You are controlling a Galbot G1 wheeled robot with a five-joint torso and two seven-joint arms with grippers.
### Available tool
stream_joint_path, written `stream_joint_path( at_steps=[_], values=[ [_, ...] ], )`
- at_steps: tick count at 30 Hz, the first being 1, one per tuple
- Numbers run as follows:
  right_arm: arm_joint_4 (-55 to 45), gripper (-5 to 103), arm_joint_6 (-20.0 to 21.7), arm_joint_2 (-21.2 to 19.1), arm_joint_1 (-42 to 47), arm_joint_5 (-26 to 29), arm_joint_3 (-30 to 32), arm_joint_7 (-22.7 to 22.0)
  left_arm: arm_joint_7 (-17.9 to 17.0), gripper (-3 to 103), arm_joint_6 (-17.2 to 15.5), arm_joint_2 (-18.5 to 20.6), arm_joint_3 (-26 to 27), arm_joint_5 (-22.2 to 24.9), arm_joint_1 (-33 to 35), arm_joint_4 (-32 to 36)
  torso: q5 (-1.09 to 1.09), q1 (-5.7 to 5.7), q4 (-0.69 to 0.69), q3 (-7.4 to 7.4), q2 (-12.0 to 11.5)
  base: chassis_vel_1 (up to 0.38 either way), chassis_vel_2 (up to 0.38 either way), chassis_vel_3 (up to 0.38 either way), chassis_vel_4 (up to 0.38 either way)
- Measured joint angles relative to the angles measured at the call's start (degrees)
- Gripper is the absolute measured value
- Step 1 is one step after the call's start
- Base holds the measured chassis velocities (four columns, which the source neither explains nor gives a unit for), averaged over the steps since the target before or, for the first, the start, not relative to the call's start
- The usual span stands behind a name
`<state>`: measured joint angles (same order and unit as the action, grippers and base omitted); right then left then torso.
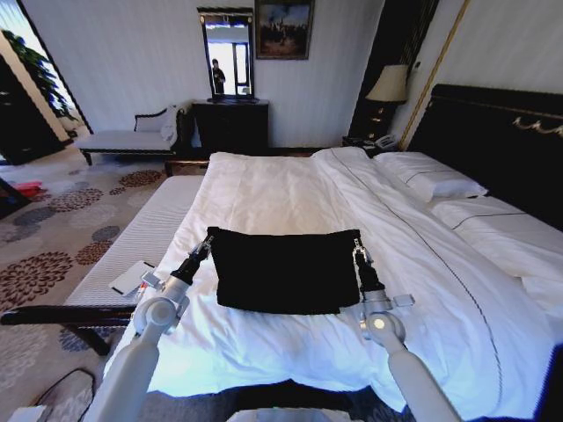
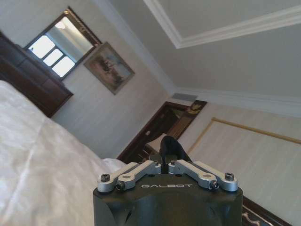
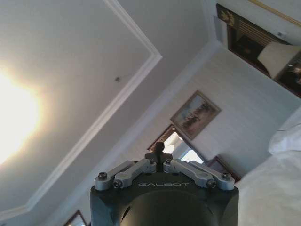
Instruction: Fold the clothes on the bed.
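The clothes are one black T-shirt, spread as a wide rectangle over the white duvet of the bed. My left gripper pinches the shirt's far left corner and my right gripper pinches its far right corner. Both point upward, holding that far edge taut between them. In the left wrist view a fold of black cloth sticks out of the shut left gripper. In the right wrist view a small black tuft shows at the shut right gripper.
A pale upholstered bench runs along the bed's left side, with a small flat item on it. Pillows and the dark headboard lie to the right. A dark dresser and a lamp stand at the far wall.
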<state>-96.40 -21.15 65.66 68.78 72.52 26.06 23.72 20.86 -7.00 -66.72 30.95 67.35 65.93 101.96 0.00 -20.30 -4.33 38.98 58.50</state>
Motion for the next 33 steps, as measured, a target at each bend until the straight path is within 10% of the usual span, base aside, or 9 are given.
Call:
stream_joint_path(
  at_steps=[20, 33],
  values=[
    [31.5, 1, 0.31, 1.11, -28.56, -6.88, -19.46, -14.75, -4.19, 1, 0.55, -1.6, -5.36, -1.62, -15.08, -22.47, 0.0, -0.02, 0.03, 0.02, -0.02, 0.0, 0.0, 0.0, 0.0],
    [16.87, 1, 2.42, -5.72, -17.19, -5.17, -17.15, -21.37, -0.79, 1, 3.93, 7.29, -7.63, -3.6, -7.09, -18.62, -0.01, 0.01, 0.0, -0.01, 0.0, 0.0, 0.0, 0.0, 0.0]
  ],
)
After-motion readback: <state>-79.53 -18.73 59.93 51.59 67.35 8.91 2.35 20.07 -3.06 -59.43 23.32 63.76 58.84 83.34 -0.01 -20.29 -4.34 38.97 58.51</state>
